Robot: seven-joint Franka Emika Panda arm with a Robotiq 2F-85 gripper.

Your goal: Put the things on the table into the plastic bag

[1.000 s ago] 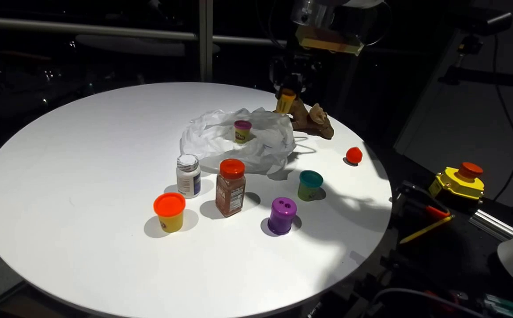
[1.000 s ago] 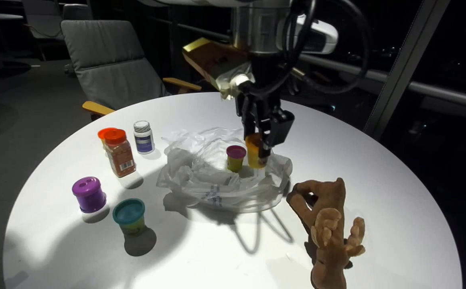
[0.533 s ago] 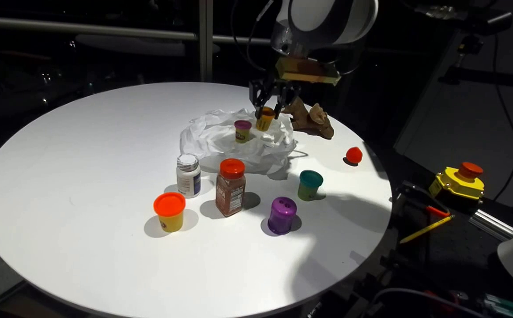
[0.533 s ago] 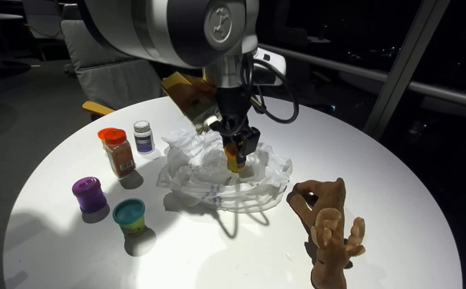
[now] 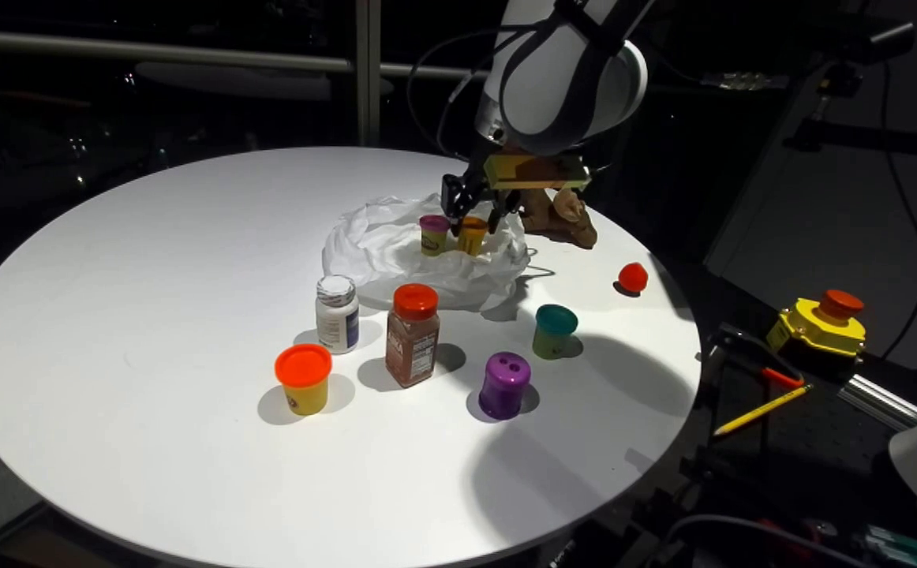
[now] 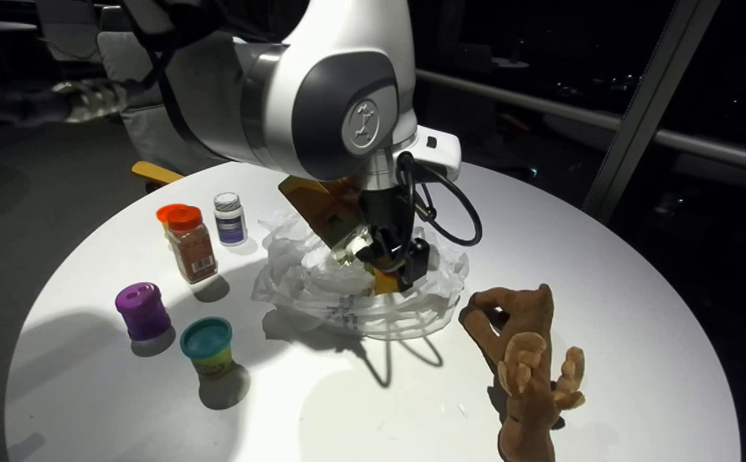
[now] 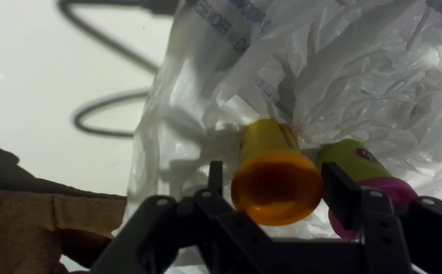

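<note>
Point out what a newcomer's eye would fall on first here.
Probably the white-and-dark-grey robot arm looming across the upper middle of an exterior view, its black gripper low over the crumpled white plastic bag. Next, the yellow tub with an orange lid, between the open jaws in the wrist view. Then the brown plush animal with tan antlers, lying on the round white table beside the bag.

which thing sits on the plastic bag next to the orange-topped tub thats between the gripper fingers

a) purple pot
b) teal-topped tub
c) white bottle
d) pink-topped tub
d, since the wrist view shows the pink-topped tub on the crumpled plastic bag, right beside the orange-topped tub.
</note>
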